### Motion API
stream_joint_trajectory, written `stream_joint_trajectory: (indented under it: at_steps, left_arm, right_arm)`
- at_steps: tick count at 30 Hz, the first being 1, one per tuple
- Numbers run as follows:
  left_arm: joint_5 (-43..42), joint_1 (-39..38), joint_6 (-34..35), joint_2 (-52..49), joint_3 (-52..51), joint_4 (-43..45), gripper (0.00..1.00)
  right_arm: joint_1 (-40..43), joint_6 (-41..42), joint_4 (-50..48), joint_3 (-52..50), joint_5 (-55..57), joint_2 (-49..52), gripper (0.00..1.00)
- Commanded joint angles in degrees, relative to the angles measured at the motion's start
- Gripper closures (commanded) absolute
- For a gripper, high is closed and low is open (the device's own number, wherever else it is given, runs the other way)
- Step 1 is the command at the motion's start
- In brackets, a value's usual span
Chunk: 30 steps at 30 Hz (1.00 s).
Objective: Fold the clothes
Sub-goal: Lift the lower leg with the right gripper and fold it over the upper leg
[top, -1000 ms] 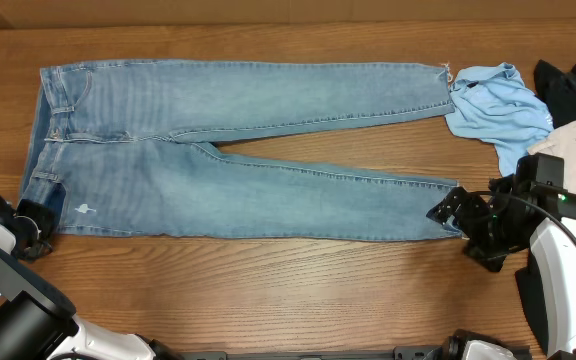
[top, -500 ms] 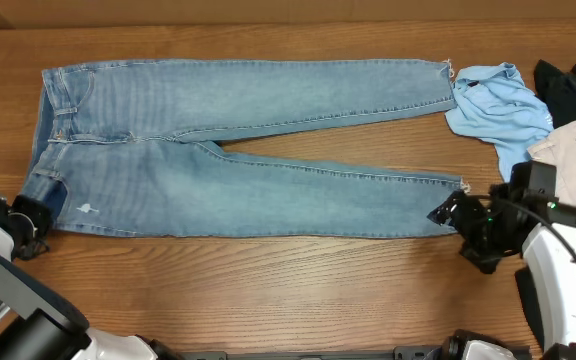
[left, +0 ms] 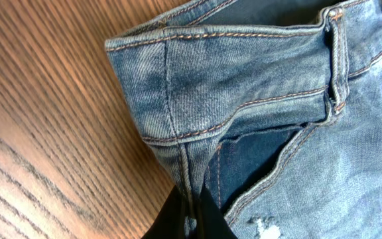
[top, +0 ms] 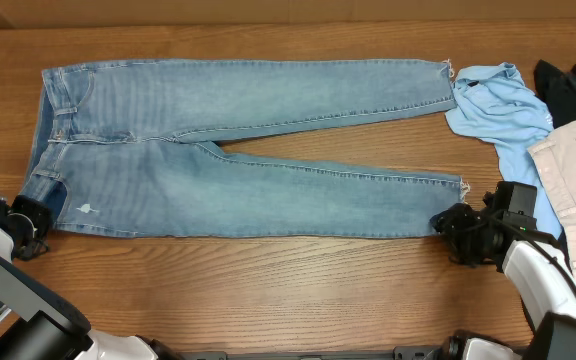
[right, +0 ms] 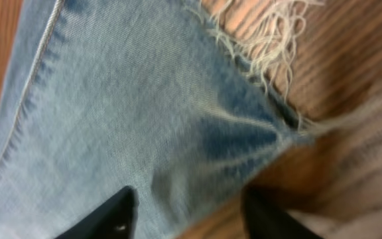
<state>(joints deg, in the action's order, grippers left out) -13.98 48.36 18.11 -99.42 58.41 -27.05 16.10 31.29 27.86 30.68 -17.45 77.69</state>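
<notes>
Denim jeans lie flat across the middle of the table, waist at left, frayed hems at right. At the lower-left waist corner the left claw is pinched tight on the jeans' side seam. The right claw sits at the lower leg's hem, fingers apart, cloth between them.

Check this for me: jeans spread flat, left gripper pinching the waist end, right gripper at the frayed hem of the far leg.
One mistake: the right gripper is at the frayed hem of the near leg of the jeans, not the far one, as the overhead view shows. The rest holds: jeans spread flat, left gripper pinching the waist end.
</notes>
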Motion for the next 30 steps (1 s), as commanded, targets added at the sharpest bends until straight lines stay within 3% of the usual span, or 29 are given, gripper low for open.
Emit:
stream_joint_trajectory:
  at_steps: [1,4,5,6,11,21,30]
  left_arm:
    - [-0.44,-0.22,0.70,1.18,-0.50,-0.85,0.96]
    - [-0.44,-0.28,0.70,1.18,-0.50,-1.55,0.96]
    - [-0.44,-0.26,0.68,1.18,-0.50,-2.29,0.96]
    - [-0.39,-0.26,0.44,1.18,-0.50,-2.86,0.96]
    - [2.80,-0.20,-0.13,2.10,1.11,-9.01,0.96]
    - [1.90,-0.37,0.33,14.21,11.34,-27.98,0.96]
    - [2.12,-0.37,0.28,24.48,21.99,-39.17,0.96]
  right_arm:
    - [0.11,0.50,-2.12,-0.37,2.99,2.60,0.53]
    - [0.11,0.50,-3.72,-0.37,5.79,5.49,0.68]
    - [0.11,0.48,-4.24,-0.35,6.40,6.40,0.85]
    - [0.11,0.48,-4.66,-0.26,6.73,6.88,0.96]
    - [0.26,0.00,-0.13,4.85,6.86,5.16,0.96]
    - [4.33,-1.99,25.44,34.58,15.74,0.74,0.96]
    - [10.54,-5.92,42.05,51.93,16.55,0.68,0.96]
